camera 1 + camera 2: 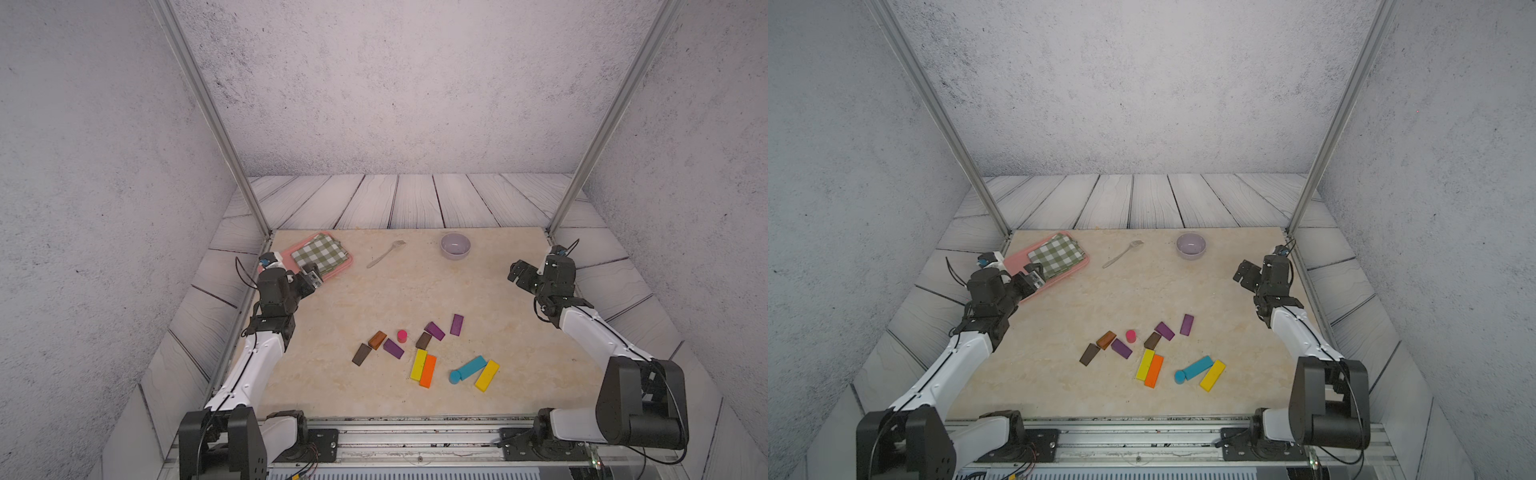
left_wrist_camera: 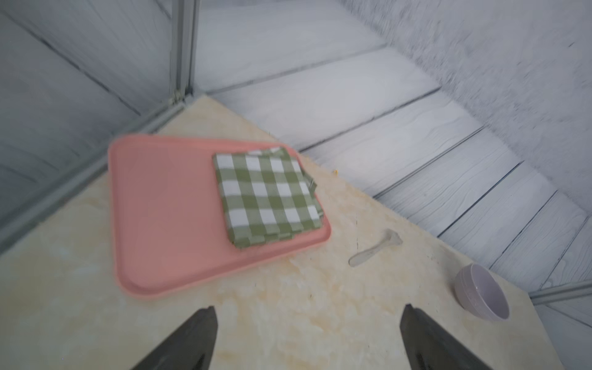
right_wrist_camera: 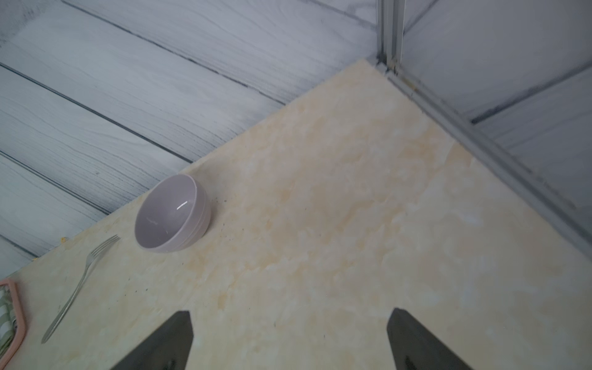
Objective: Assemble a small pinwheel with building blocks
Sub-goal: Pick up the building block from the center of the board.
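The building blocks lie loose on the near middle of the table in both top views. Brown wedges [image 1: 361,354] [image 1: 423,340], purple wedges [image 1: 393,348] [image 1: 434,331] and a pink cylinder [image 1: 402,336] form the far row. Nearer lie a yellow bar [image 1: 418,364] against an orange bar [image 1: 428,371], then a blue bar [image 1: 473,367], a blue cylinder [image 1: 455,377] and another yellow bar [image 1: 487,375]. My left gripper [image 1: 312,274] [image 2: 309,309] hovers open at the far left, away from them. Over the far right my right gripper [image 1: 515,272] [image 3: 290,312] is open and empty.
A pink tray [image 2: 160,208] with a folded green checked cloth [image 1: 320,253] sits at the far left corner, just ahead of the left gripper. A metal fork [image 1: 386,253] and a lilac bowl [image 1: 455,246] lie along the far edge. Metal posts stand at both far corners.
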{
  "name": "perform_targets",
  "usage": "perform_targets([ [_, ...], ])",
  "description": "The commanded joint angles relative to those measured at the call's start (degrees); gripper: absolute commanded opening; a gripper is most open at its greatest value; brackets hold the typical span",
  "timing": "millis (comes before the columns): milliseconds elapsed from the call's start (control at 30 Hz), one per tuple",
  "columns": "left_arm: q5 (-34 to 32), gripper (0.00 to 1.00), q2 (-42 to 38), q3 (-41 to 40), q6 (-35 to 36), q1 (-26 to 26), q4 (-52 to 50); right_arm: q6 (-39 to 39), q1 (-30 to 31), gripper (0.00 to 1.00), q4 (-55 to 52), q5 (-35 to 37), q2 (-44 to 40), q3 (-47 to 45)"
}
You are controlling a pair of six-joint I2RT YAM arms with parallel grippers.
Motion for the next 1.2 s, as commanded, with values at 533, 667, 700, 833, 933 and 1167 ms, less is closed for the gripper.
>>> perform_targets([
  [533,-15.7,0.88,26.2,34.7,-4.8,-43.0,-51.9,-4.5,12.4,0.99,-29.6,10.7,-8.3,4.7],
  [667,-14.0,0.75,30.0,35.1,-6.4,-45.3,-49.1,-4.9,12.4,0.99,-28.9,11.6,-9.6,3.4],
  [700,-13.6,0.73,30.9,35.1,-6.7,-45.8,-48.3,-4.9,12.4,0.99,-28.8,11.7,-9.7,3.3],
  [833,-11.3,0.70,34.7,36.0,-7.7,-47.2,-46.5,-5.0,12.4,0.99,-28.7,11.7,-9.2,3.1],
  [933,-10.7,0.67,37.3,36.4,-8.6,-47.8,-45.4,-5.1,12.4,0.99,-28.2,11.5,-9.1,2.9],
  [1167,-10.6,0.58,41.7,36.4,-11.0,-47.8,-43.8,-5.4,12.5,0.99,-27.9,11.9,-9.0,2.4],
])
